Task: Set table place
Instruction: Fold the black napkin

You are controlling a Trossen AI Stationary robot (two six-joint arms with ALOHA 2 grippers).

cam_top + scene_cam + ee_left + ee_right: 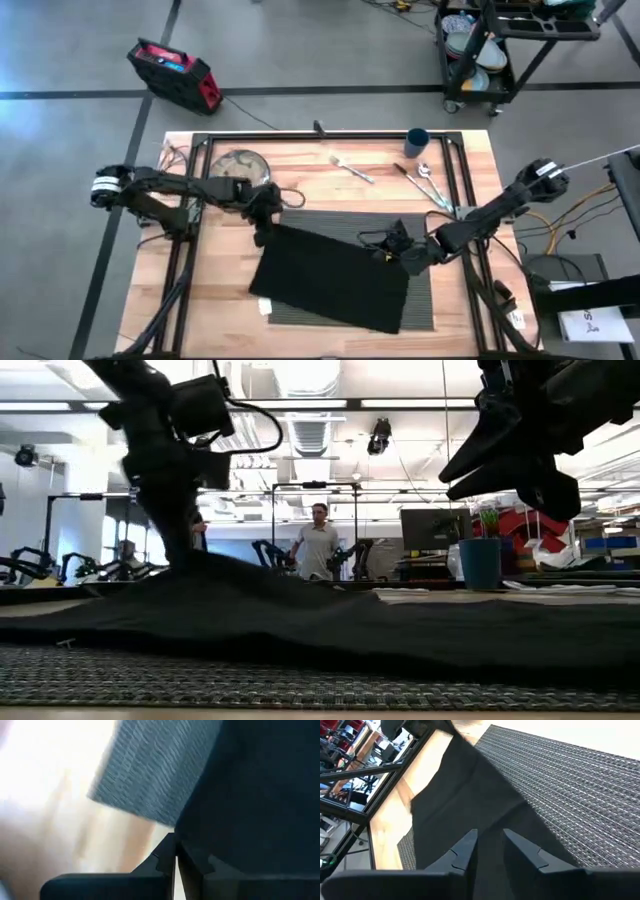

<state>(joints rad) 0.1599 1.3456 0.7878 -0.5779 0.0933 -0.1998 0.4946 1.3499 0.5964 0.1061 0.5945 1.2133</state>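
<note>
Napkin covers placemat; cup apart.

napkin on placemat, plate, cutlery behind

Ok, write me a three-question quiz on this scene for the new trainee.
1. True or false: the silvery plate sits on the placemat.
2. Which arm is gripping the black napkin? A the left one; B the right one; C both.
3. Fill in: the dark blue ___ stands near the far edge of the table.

Key
1. False: the plate rests on bare wood, beyond the placemat's far left corner.
2. A: the left tool is shut on a napkin corner, and the right tool hangs open above the cloth.
3. cup
</note>
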